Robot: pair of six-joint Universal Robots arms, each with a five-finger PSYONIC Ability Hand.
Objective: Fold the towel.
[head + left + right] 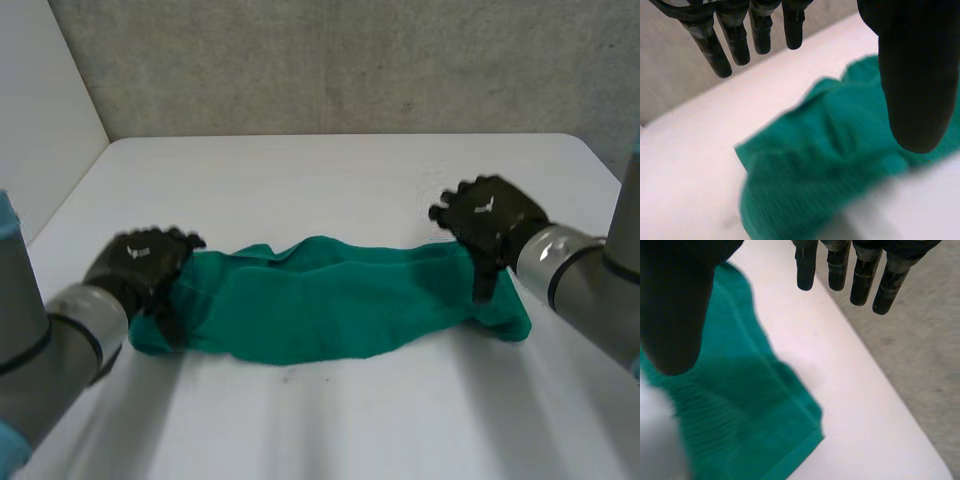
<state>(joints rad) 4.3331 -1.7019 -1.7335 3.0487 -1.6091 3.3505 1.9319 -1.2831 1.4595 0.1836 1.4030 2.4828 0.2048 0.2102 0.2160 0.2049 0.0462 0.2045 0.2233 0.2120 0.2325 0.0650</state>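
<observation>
A green towel (330, 300) lies bunched in a long band across the white table (330, 180), folded over lengthwise with wrinkles. My left hand (140, 262) is at the towel's left end and my right hand (490, 220) at its right end. In the left wrist view the left hand's fingers (735, 40) hang straight and apart from the thumb (915, 75), with the towel (840, 165) under the palm and nothing gripped. In the right wrist view the fingers (860, 275) are straight too, the thumb (675, 305) stands apart over the towel's (740, 415) end, whose corner lies flat.
A grey wall (350, 60) runs behind the table's far edge. A white panel (40, 120) stands at the left side. Past the table's right edge the grey floor (920, 340) shows. Bare tabletop stretches behind and in front of the towel.
</observation>
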